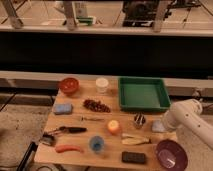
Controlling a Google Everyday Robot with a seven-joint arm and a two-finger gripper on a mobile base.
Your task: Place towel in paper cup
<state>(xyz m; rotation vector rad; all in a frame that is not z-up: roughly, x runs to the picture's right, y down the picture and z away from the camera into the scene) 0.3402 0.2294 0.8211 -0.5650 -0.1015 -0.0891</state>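
The towel, a small pale grey-blue square, lies on the right side of the wooden table, below the green tray. The paper cup, short and whitish-cream, stands upright at the back of the table between the red bowl and the tray. My white arm reaches in from the right. Its gripper is low over the table, right at the towel's right edge and partly covering it. The cup is far from the gripper, to the back left.
A green tray is back right, and a red bowl back left. A blue pad, grapes, a metal piece, an orange, a banana, a blue cup and a purple bowl lie around.
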